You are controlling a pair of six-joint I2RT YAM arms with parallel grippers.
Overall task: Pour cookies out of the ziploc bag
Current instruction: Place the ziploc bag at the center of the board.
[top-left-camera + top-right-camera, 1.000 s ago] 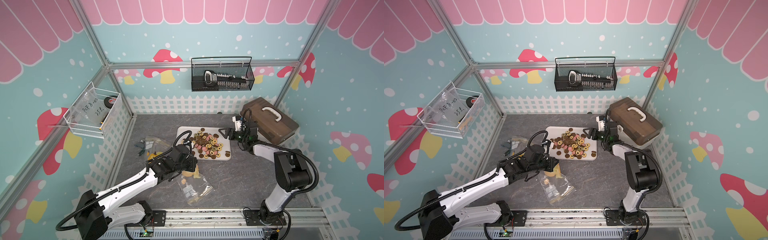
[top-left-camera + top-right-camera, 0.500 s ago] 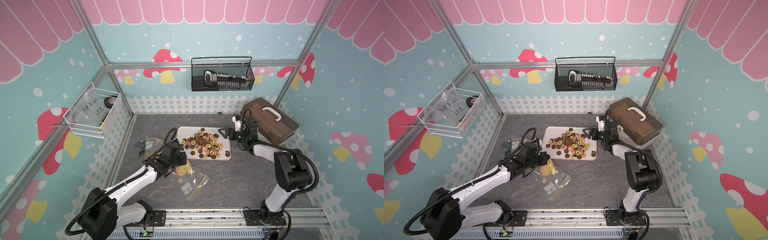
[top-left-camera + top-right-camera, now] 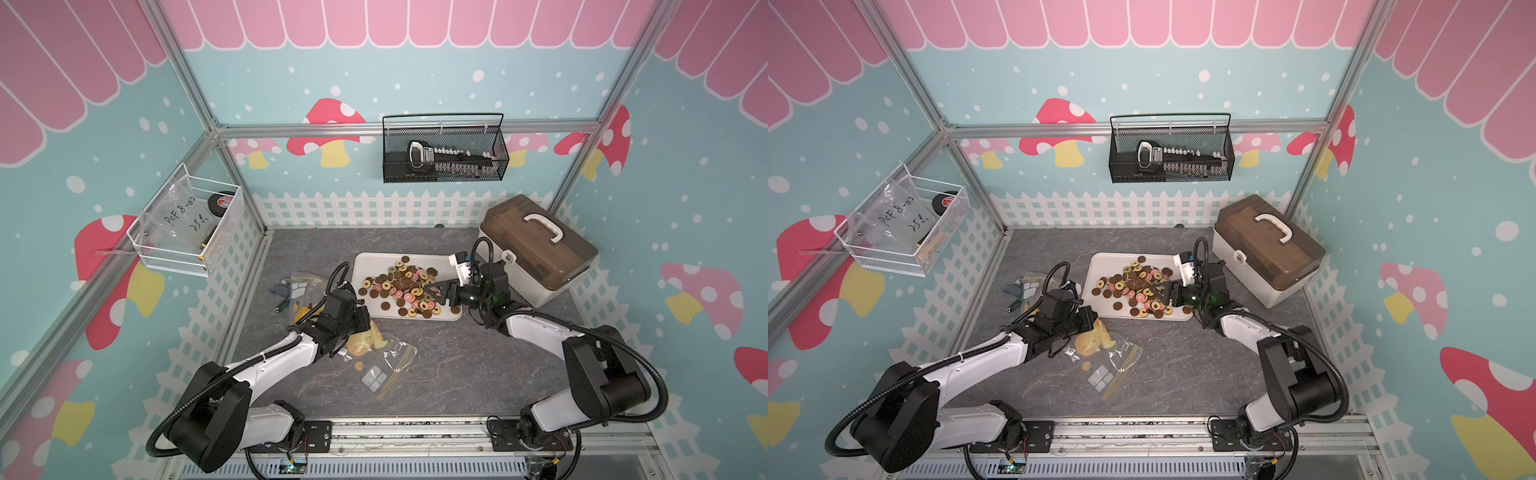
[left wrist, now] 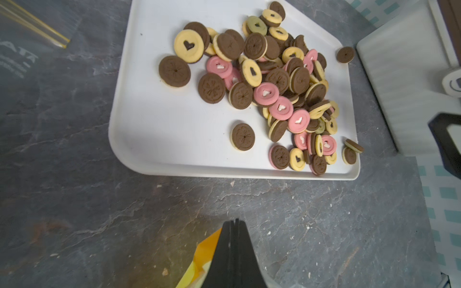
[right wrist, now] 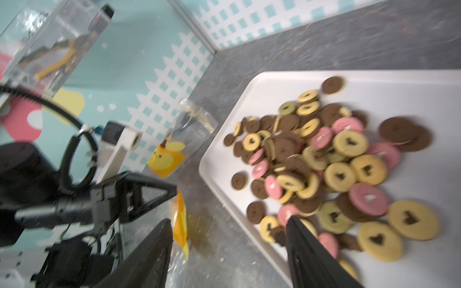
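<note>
Grey, stone-patterned tabletop (image 3: 457, 374) inside a mushroom-painted enclosure carried every item inspected.

Left pincer (image 4: 234, 222): clenched, jaws fully together. The yellow-printed end of the ziploc bag (image 3: 386, 361) sat at its tip, and I judged the film to be pinched there. The zip strip lay at the end farthest from the pincer. Holding the closed end makes sense, since lifting it would leave the mouth lowest. The bag itself lay slack on the tabletop, near the tray (image 4: 162, 129) but not over it.

Right pincer (image 5: 228, 222): released, jaws wide, nothing between them. It straddled the tray's rim, with one finger over the heap and the other over bare tabletop. I judged this a stand-by position for steadying the tray or gathering strays; which of the two could not be determined.

Cookies (image 4: 274, 82): nearly all were heaped on the white tray, crowded toward the right arm's side. They were brown, yellow and pink, with a few greenish. No cookie showed inside the bag, only a printed tan disc beside pale printed squares. On that evidence the pour was largely complete.

Outward: a second clear bag (image 3: 301, 286) lay just beside the tray on the left arm's side. A lidded box with a handle (image 3: 536, 249) stood close behind the right arm and would restrict its swing.
</note>
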